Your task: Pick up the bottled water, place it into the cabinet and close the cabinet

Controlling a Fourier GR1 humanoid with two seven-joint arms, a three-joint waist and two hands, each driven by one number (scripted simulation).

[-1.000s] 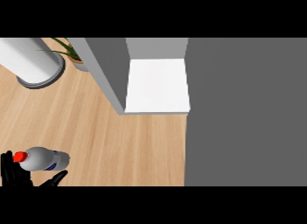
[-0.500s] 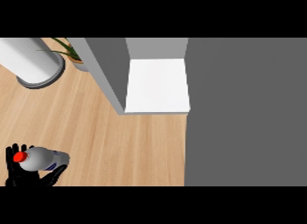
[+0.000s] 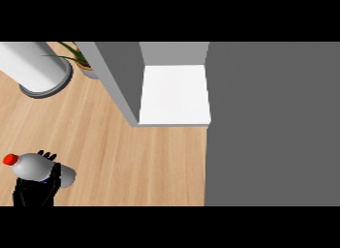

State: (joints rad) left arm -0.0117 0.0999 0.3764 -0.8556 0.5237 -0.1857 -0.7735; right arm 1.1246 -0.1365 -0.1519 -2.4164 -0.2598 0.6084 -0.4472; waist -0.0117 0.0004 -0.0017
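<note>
The bottled water (image 3: 38,167), grey-clear with a red cap (image 3: 10,159), lies tilted at the lower left of the head view, cap pointing left. My left hand (image 3: 34,192) comes in from the lower edge beneath it and is shut on it, with fingertips (image 3: 49,155) showing over the bottle's far side. The cabinet stands open at the top middle, showing a white shelf (image 3: 174,94) and a grey side wall (image 3: 121,80). Its wide grey door (image 3: 280,126) fills the right side. My right hand is out of sight.
A white cylinder with a grey base (image 3: 31,68) stands at the upper left. Beside it, a potted plant (image 3: 81,57) sits against the cabinet wall. Wooden floor (image 3: 130,160) stretches between the bottle and the cabinet.
My left hand's fingers have curled over the bottle. The bottle has shifted slightly up and to the left in the view, looks larger, and its cap has risen.
</note>
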